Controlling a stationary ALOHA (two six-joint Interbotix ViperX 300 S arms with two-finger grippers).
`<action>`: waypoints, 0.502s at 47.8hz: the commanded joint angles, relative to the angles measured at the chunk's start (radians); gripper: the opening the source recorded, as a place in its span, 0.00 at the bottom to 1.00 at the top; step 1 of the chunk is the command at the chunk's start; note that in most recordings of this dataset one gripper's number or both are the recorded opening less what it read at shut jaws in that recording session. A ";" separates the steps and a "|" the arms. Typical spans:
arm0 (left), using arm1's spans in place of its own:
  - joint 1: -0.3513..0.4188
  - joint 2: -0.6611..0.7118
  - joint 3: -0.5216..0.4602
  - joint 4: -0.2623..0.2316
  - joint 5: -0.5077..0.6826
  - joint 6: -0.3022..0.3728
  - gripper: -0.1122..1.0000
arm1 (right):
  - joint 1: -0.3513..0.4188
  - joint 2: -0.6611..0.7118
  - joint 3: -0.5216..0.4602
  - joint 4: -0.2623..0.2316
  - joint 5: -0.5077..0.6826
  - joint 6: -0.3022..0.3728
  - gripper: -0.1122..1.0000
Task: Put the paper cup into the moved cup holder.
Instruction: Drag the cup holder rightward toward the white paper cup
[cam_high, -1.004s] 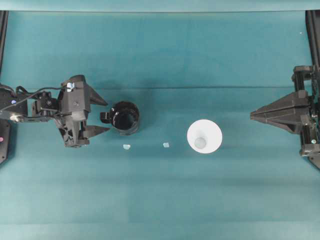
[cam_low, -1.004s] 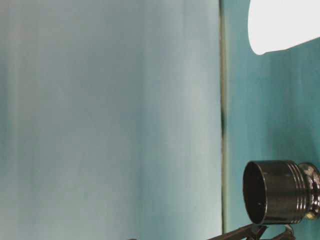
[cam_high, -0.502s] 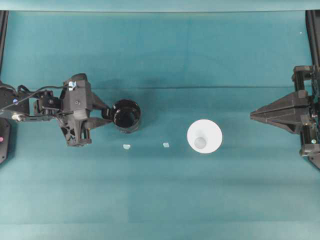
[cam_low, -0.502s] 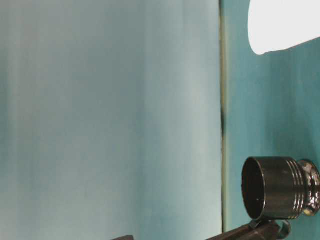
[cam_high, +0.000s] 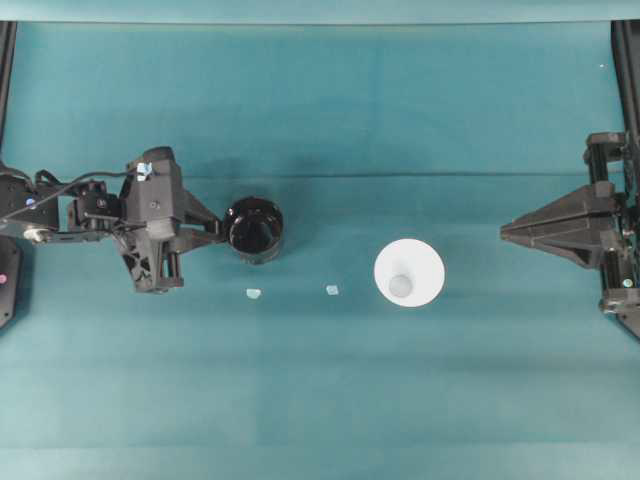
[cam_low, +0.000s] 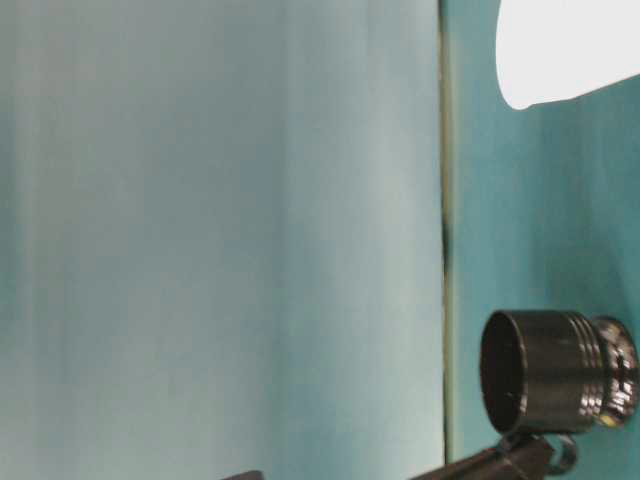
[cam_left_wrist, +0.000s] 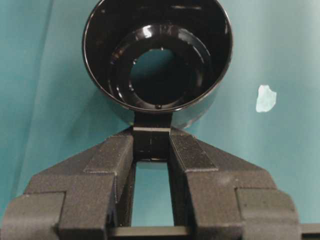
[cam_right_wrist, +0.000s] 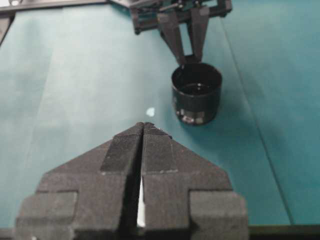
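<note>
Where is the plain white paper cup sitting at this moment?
In the overhead view the plain white paper cup stands upright right of centre on the teal table, untouched, between the glossy black cup holder and the shut right gripper.

1. My left claw (cam_high: 212, 229): matt black, two wedge-shaped fingers (cam_left_wrist: 197, 152) faced with grainy, rough-textured pads.
2. My left arm (cam_high: 70, 212): black links, looping black cables, a small pale tag on the wrist housing.
3. My right claw (cam_high: 505, 232): black, tapering to a point; flat, textured finger pads (cam_right_wrist: 122, 150).
4. My right arm (cam_high: 612, 250): black, boxy brackets.
</note>
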 joint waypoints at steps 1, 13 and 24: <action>0.002 -0.023 -0.025 0.003 -0.037 0.005 0.26 | 0.000 0.005 -0.023 0.003 -0.005 0.008 0.07; -0.014 -0.052 -0.078 0.003 -0.052 0.009 0.26 | 0.000 0.005 -0.023 0.003 -0.006 0.008 0.07; -0.109 0.011 -0.163 0.003 -0.041 0.000 0.26 | 0.000 0.005 -0.023 0.003 -0.005 0.008 0.07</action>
